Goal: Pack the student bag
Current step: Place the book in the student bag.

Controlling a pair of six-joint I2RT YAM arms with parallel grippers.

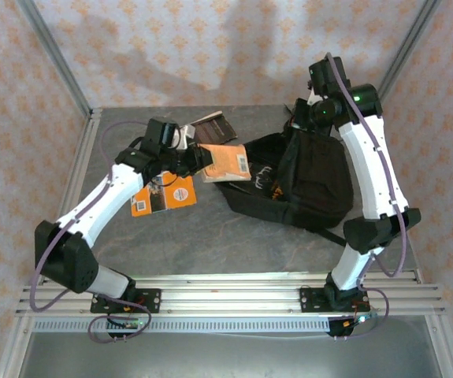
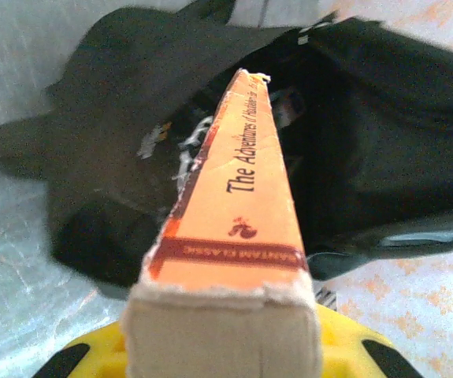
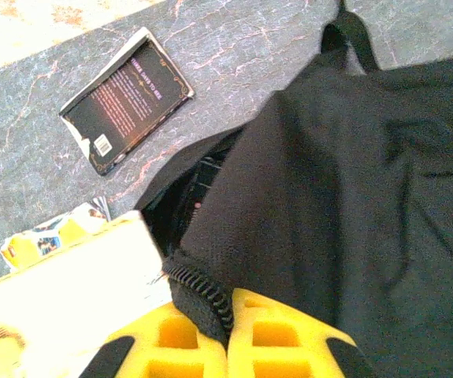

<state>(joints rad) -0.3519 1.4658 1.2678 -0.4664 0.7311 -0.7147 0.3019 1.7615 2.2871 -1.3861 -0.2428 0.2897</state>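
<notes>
The right end effector [image 3: 228, 335] is pressed together on the zippered rim of the student bag [image 3: 352, 189], holding the mouth up. The left end effector [image 2: 222, 350] pinches an orange paperback [image 2: 246, 189] by one end, its far end pointing into the opening. The bag lies on the right half of the table [image 1: 210, 236], beside the right arm. Its fabric looks soft and floppy and would probably sag shut if released. The stiffer zipper edge seems the surest place to hold it.

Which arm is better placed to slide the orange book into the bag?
Left. The left jaws clamp the orange book, its far end at the mouth of the student bag; the right jaws pinch the zipper edge, holding it open.
</notes>
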